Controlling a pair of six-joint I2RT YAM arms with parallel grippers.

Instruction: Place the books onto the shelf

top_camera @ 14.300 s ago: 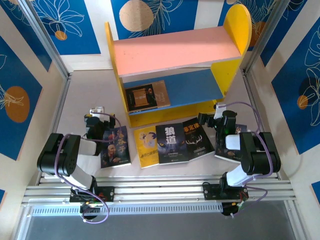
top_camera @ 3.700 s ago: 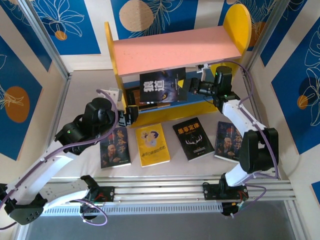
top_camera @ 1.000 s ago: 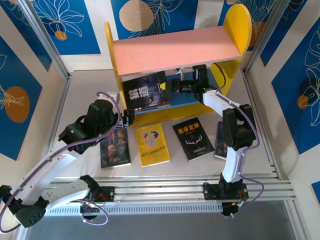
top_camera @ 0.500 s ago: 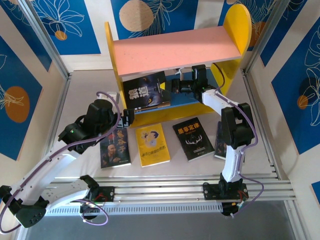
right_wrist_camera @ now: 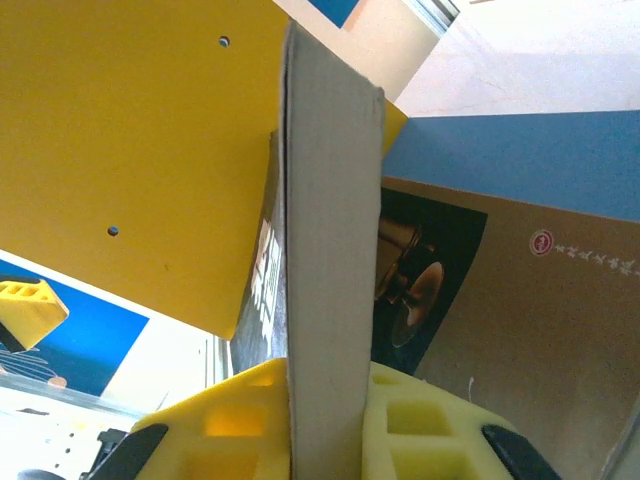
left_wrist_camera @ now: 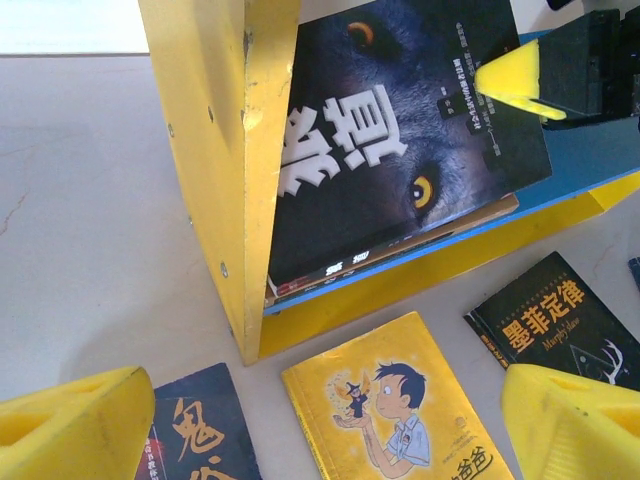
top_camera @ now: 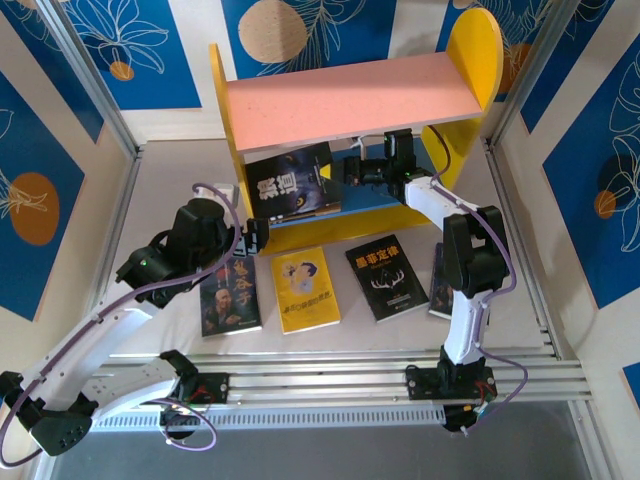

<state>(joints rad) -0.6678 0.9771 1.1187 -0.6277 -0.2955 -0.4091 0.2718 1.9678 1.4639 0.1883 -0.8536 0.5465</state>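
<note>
While the right end effector (right_wrist_camera: 330,395) pinches the wolf book (left_wrist_camera: 400,150) edge-on, the left wrist view reveals its cover. The left end effector (left_wrist_camera: 320,420) gapes empty.

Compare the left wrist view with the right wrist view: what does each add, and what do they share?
Left wrist: the wolf book face-on, plus the yellow book and antlers book lying on the table. Right wrist: the right pincer shut on the wolf book's page edge, above a brown-covered book. Both: the wolf book, the shelf's yellow side and its blue board.
</note>
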